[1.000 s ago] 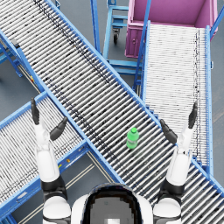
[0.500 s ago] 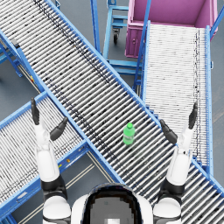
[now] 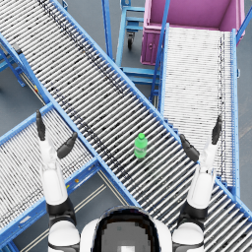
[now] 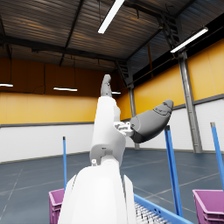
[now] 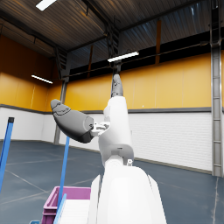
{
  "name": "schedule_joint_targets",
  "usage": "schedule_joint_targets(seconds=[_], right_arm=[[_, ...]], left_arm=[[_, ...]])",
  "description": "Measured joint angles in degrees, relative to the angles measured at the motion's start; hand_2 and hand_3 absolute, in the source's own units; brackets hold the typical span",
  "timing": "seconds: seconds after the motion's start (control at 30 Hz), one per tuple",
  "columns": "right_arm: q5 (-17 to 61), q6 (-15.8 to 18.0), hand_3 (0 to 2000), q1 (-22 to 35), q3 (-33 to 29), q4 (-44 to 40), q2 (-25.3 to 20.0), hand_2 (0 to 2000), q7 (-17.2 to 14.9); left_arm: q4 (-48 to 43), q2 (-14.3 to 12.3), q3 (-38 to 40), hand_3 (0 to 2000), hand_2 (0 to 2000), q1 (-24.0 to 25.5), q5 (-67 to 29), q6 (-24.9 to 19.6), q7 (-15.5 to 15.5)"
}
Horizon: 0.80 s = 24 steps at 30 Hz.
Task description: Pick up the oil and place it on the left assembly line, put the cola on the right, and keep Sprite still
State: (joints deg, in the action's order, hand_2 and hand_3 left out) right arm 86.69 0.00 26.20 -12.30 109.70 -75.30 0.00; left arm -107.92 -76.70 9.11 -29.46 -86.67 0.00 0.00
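A green Sprite bottle (image 3: 141, 146) stands upright on the long diagonal roller conveyor (image 3: 98, 93) in the head view, between my two arms. My left hand (image 3: 49, 139) is raised over the left assembly line (image 3: 24, 167), fingers apart and holding nothing. My right hand (image 3: 203, 146) is raised at the edge of the right assembly line (image 3: 197, 83), likewise open and empty. Both wrist views show the raised hands, left hand (image 4: 131, 118) and right hand (image 5: 92, 118), against the warehouse walls. No oil or cola shows in any view.
A purple bin (image 3: 194, 19) sits at the far end of the right line. Blue frame rails (image 3: 110, 34) and grey floor lie between the conveyors. Purple bins (image 4: 210, 205) also show low in the left wrist view.
The Sprite bottle has travelled up the diagonal conveyor, away from me. Both arms stay raised in the same place.
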Motion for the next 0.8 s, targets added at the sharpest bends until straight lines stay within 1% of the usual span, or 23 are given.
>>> schedule_joint_targets(seconds=[0.8], right_arm=[[0.00,0.00,0,0.34,0.79,0.61,0.05,0,0.00]], left_arm=[[-0.29,-0.14,-0.50,0,0,-0.41,0.00,0.00,0.00]])
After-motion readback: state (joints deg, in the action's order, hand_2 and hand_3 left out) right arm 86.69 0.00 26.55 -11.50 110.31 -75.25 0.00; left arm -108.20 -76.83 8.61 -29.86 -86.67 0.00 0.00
